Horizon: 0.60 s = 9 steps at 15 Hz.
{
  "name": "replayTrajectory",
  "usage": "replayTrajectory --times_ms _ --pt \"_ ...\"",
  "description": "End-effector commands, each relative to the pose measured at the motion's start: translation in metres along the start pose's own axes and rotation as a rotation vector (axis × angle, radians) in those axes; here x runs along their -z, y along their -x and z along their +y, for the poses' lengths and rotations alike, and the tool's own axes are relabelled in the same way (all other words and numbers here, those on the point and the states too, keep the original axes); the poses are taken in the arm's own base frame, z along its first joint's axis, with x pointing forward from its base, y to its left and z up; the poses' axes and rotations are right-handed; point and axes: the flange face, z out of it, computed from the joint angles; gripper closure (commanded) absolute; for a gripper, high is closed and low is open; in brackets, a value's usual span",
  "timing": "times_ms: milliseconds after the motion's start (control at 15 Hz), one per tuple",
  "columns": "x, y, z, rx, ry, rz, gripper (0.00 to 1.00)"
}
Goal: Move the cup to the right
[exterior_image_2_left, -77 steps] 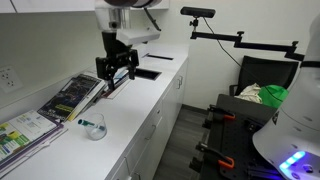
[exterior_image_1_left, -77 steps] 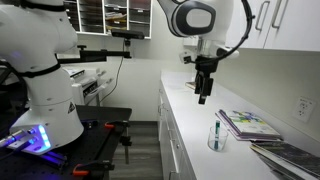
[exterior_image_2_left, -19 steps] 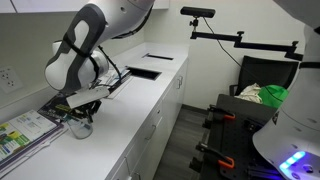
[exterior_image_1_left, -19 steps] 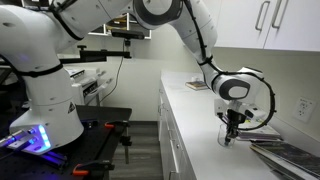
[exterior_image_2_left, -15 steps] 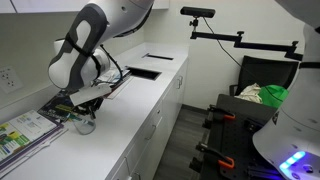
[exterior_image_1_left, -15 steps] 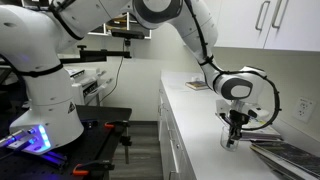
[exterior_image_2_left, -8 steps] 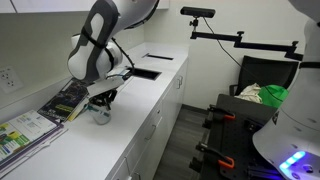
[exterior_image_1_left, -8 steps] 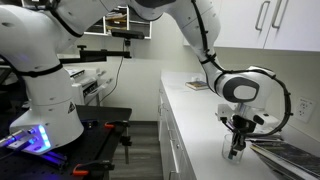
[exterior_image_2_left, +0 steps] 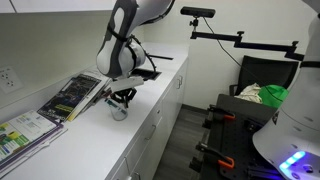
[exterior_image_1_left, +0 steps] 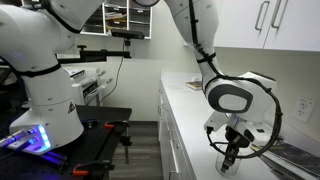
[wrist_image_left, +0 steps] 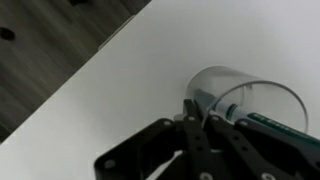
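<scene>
The gripper is pointing straight down at the white counter. Its jaws are standing narrow, pinching the near wall of the cup just under the rim. From the wrist view it looks like one finger is inside and one outside. That rim pinch is making sense to me: the cup is small and thin-walled, and a grip across the whole body could squash it.

The rest of the cup is sitting just beyond the jaws, mouth up. The green stick is lying inside it, off to one side of the fingers and clear of the pinch.

In an exterior view the cup is hanging directly beneath the gripper, low at the counter. I cannot tell whether it is touching the surface or raised a hair. The magazines are lying well apart from the jaws, toward the wall. The counter's front edge is running near the jaws on the opposite side, with the dark floor past it.

My read is that the grasp is made and the shift is under way. What is left is setting the cup down upright and opening cleanly. The nearby edge and the slippery thin wall are the worries.
</scene>
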Motion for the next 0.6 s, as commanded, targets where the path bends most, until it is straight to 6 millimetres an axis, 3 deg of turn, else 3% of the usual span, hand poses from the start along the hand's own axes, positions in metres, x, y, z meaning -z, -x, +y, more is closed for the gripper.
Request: replayTrajectory --times_ms 0,67,200,533 --pt "0.014 0.018 0.012 -0.047 -0.039 0.009 0.99" --pt "0.014 0.02 0.013 -0.06 -0.045 0.001 0.7" --pt "0.017 0.025 0.013 -0.078 -0.056 -0.005 0.62" --pt "0.036 0.035 0.015 -0.091 -0.067 0.017 0.25"
